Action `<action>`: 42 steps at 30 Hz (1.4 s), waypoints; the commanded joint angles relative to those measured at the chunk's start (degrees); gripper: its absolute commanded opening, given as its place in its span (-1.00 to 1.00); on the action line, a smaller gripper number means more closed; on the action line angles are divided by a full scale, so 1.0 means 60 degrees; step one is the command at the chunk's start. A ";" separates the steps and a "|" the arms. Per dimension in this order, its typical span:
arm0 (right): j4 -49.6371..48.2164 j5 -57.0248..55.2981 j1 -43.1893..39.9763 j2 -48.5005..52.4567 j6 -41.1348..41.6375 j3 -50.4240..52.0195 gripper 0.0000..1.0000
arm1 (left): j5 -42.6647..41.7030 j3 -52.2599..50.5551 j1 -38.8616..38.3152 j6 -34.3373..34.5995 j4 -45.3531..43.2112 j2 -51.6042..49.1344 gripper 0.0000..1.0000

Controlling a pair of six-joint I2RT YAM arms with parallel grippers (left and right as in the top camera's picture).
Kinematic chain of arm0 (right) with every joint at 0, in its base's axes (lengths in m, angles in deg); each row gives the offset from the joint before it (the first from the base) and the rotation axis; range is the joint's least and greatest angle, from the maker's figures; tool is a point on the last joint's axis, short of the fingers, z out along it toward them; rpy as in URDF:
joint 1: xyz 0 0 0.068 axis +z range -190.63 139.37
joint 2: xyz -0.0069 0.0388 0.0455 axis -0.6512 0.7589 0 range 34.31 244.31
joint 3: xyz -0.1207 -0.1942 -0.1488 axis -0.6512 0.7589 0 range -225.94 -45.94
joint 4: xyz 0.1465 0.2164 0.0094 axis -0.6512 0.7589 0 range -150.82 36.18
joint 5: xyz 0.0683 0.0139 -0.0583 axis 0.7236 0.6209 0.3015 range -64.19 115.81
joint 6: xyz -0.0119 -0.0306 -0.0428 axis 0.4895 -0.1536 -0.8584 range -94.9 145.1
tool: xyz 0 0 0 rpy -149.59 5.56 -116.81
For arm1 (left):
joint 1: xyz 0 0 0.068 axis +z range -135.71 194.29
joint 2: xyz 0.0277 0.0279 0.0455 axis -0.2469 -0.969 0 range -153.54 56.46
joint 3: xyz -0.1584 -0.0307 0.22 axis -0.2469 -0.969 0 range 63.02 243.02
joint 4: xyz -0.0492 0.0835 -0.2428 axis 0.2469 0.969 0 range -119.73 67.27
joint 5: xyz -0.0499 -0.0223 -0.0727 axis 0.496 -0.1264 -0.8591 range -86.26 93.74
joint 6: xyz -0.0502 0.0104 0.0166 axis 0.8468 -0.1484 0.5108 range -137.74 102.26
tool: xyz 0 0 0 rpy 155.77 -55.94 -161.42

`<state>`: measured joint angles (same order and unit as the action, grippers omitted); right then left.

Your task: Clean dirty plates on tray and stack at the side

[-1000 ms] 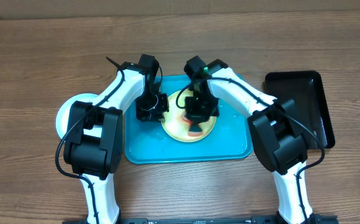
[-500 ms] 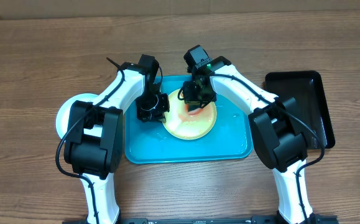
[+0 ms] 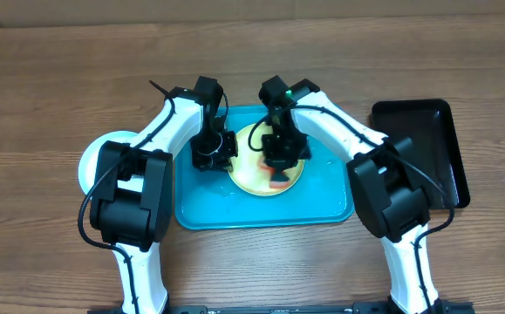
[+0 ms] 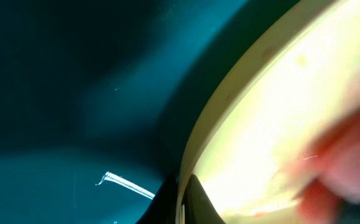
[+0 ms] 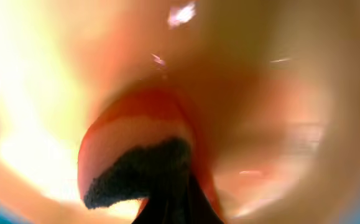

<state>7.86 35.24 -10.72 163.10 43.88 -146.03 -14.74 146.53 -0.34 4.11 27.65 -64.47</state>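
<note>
A pale yellow-green plate (image 3: 248, 179) lies on the turquoise tray (image 3: 200, 214). My left gripper (image 3: 220, 155) is shut on the plate's left rim; in the left wrist view the dark fingertips of the left gripper (image 4: 183, 200) pinch the plate's rim (image 4: 229, 106) over the tray floor (image 4: 55, 93). My right gripper (image 3: 280, 164) is shut on a red sponge (image 3: 276, 181) pressed onto the plate's front half. In the right wrist view the sponge (image 5: 136, 155) shows its dark scrub face against the plate (image 5: 30, 74), held by the right gripper (image 5: 173, 208). Another plate, light blue (image 3: 91, 161), lies on the table to the left, partly under the left arm.
A narrow black tray (image 3: 422, 144) sits on the wooden table to the right of the turquoise tray. Both arms reach over the tray from the near side. A thin white streak (image 4: 127, 183) lies on the tray floor beside the plate.
The right gripper with the sponge swept to the back of the plate and has come back to its front half. The left gripper has stayed on the rim.
</note>
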 commanded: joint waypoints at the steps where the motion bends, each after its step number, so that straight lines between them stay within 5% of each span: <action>1: -0.0463 -0.2947 -0.0561 -0.0284 0.0412 -0.0029 -0.92 | 0.0696 -0.0350 -0.0113 -0.0189 -0.0120 -0.0590 -0.92; 7: -0.1464 -0.2106 -0.0659 -0.0415 0.0248 -0.0619 -0.92 | 0.1392 -0.0335 -0.0117 -0.0226 -0.0113 -0.0481 -0.91; 17: 0.0608 -0.0270 -0.1563 -0.1767 0.0044 -0.3920 -0.92 | 0.2688 -0.0335 -0.0127 -0.0474 -0.0007 0.1694 -0.92; 23: 0.1286 -0.0270 -0.2583 -0.2346 0.0036 -0.4109 -0.92 | 0.3665 -0.0335 -0.0131 -0.0678 0.0200 0.3027 -0.92; 33: 0.1756 -0.0306 -0.3391 -0.2339 -0.0211 -0.4054 -0.92 | 0.6776 -0.0335 -0.0229 -0.0299 0.1348 0.3861 -0.91; 42: 0.1836 -0.0525 -0.3395 -0.2339 -0.0208 -0.4054 -0.92 | 1.0652 -0.0335 -0.2069 0.1129 0.1989 0.4244 -0.92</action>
<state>18.81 32.85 -30.94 149.20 43.05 -170.05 36.21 144.25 -8.32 6.40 38.67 -41.54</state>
